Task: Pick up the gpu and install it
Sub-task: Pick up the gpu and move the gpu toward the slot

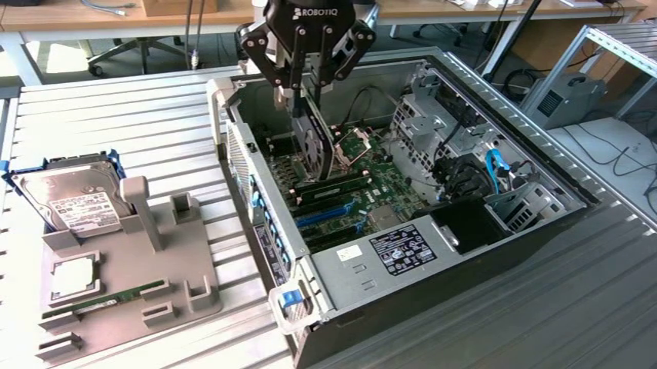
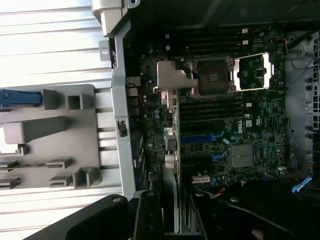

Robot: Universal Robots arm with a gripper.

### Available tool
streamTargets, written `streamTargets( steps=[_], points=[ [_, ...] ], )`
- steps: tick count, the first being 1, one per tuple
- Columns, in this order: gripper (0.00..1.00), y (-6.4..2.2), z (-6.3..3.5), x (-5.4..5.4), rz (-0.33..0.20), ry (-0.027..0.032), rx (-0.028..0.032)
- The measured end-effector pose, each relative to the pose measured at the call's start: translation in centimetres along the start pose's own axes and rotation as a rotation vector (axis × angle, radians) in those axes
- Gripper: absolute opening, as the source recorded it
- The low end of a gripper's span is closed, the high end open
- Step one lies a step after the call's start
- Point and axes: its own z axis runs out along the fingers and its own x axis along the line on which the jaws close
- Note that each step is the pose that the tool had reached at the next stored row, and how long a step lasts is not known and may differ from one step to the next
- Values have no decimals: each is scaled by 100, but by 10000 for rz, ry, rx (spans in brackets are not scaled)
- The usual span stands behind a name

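Gpu (image 1: pixel 316 146) stands on edge inside the open computer case (image 1: pixel 339 269), low over the motherboard (image 1: pixel 395 192), its top edge clamped in the gripper (image 1: pixel 300 96). Well apart, at the exterior view's left, a hard drive (image 1: pixel 72 201) leans on a grey tray (image 1: pixel 123 300).

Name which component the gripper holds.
The gpu, upright inside the case in the gripper; hard drive and memory stick sit on the grey holder.

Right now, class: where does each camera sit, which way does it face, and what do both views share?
Exterior view: high off the arm, looking down at the open computer case; the gripper holds the graphics card upright inside.
Wrist view: on the wrist, looking down the gripper onto the motherboard.
Shared: graphics card, case, grey tray.
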Motion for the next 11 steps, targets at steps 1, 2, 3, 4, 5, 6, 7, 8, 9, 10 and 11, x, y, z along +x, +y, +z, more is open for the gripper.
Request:
streamTargets(
  steps=[1, 2, 3, 4, 5, 6, 7, 8, 9, 10, 11],
  points=[
    [27, 0, 1, -5, 0, 0, -1],
    [27, 1, 2, -9, 0, 0, -1],
    [27, 1, 3, -14, 0, 0, 0],
    [27, 2, 3, -19, 0, 0, 0],
    [27, 2, 4, -24, 0, 0, 0],
    [27, 3, 5, -29, 0, 0, -1],
    [27, 3, 6, -34, 0, 0, -1],
    [27, 3, 6, -39, 0, 0, 0],
    [27, 3, 7, -43, 0, 0, 0],
    [27, 4, 8, -47, 0, 0, 0],
    [27, 4, 8, -51, 0, 0, 0]
  ],
)
